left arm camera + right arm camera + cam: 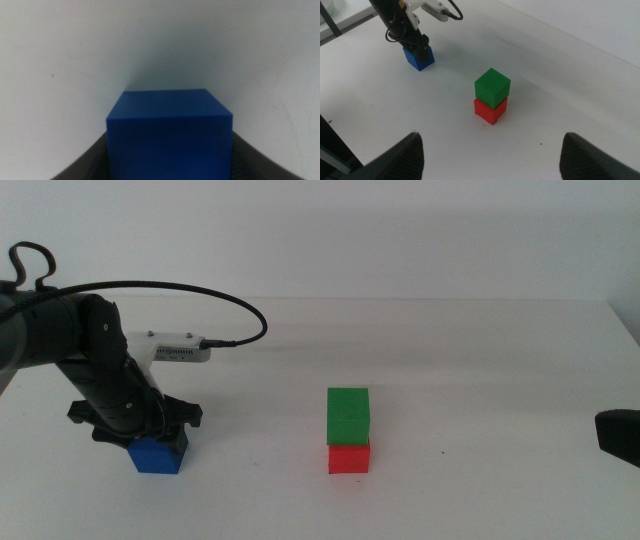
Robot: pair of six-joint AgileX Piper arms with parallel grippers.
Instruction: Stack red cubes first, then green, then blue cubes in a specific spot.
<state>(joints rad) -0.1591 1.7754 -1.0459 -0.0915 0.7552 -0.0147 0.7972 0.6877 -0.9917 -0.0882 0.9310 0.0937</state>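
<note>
Between the left claw (157, 442) jaws sits the blue cube (158, 457).

mid: front-down, wide | L wrist: close blue cube (170, 132) | R wrist: far, shares it (418, 56)

I can read no text; the white wrist module (178, 350) perhaps carries fine print, too blurred to read.

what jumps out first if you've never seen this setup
The two-cube tower mid-table: the green cube sitting on the red cube. Next, the left gripper down over the blue cube on the table's left, jaws either side of it. The right gripper waits open at the right edge.
</note>
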